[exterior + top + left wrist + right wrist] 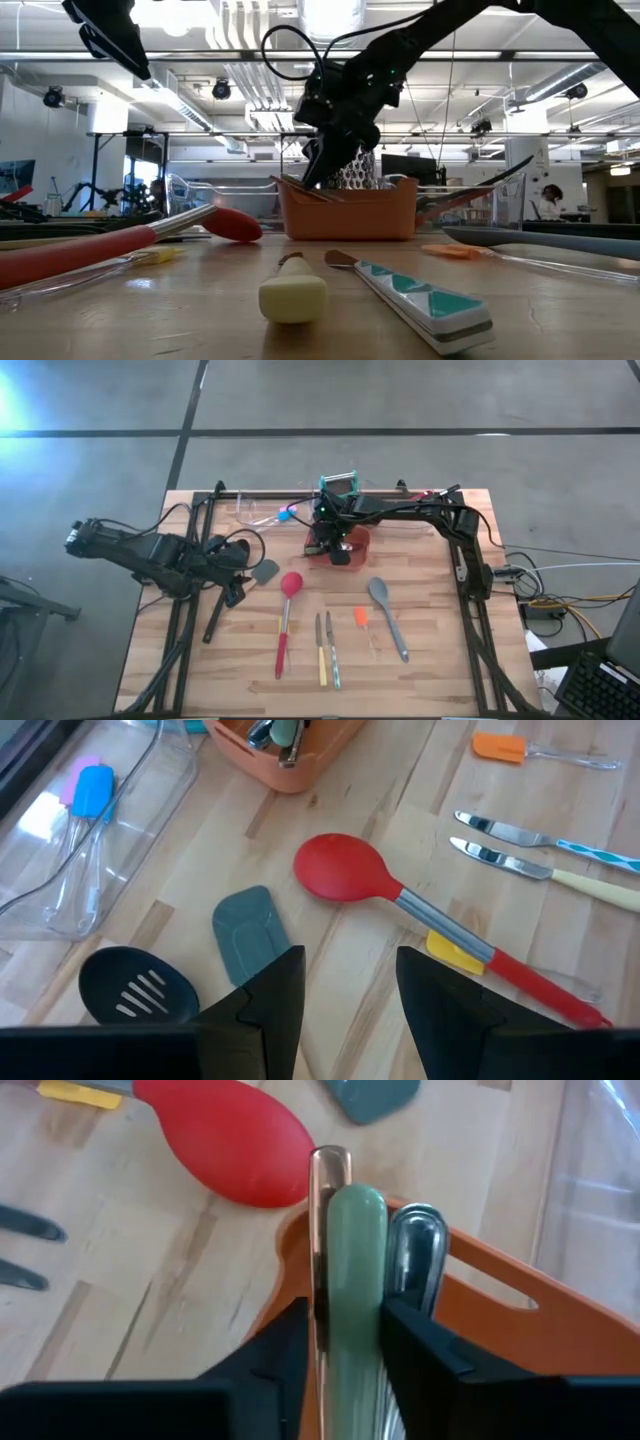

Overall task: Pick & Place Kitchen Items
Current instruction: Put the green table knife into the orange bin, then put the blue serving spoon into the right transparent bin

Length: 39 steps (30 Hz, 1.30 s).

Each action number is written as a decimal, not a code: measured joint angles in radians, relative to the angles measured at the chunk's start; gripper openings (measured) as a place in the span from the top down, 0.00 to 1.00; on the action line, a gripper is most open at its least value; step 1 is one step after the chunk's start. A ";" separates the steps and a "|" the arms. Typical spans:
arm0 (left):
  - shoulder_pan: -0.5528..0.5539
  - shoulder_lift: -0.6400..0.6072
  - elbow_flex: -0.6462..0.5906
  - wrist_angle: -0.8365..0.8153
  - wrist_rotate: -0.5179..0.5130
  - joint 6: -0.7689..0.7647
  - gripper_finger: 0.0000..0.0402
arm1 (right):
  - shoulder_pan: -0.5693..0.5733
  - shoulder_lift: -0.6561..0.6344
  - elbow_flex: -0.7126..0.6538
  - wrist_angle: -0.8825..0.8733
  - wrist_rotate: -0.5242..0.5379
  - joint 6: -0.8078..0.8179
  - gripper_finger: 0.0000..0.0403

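Both arms are matte black, built of chunky jointed segments with black cables looping loosely along them. A small green light glows on the right arm's wrist, just above the orange bin (352, 546). Each gripper ends in two flat, dark, squared-off fingers.

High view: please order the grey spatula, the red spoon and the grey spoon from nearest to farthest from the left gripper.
1. grey spatula, just right of the left gripper
2. red spoon, table's middle
3. grey spoon, toward the right arm's side
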 joint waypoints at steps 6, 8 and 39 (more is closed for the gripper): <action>0.000 0.000 0.000 0.000 0.000 -0.016 0.59 | 0.004 -0.001 0.022 -0.028 0.004 0.003 0.59; 0.000 0.000 0.000 0.001 0.000 -0.017 0.59 | 0.005 -0.001 0.048 -0.071 0.004 0.015 0.58; 0.000 0.001 0.000 -0.001 0.000 0.046 0.59 | 0.359 -0.037 0.470 -0.998 0.173 0.703 0.86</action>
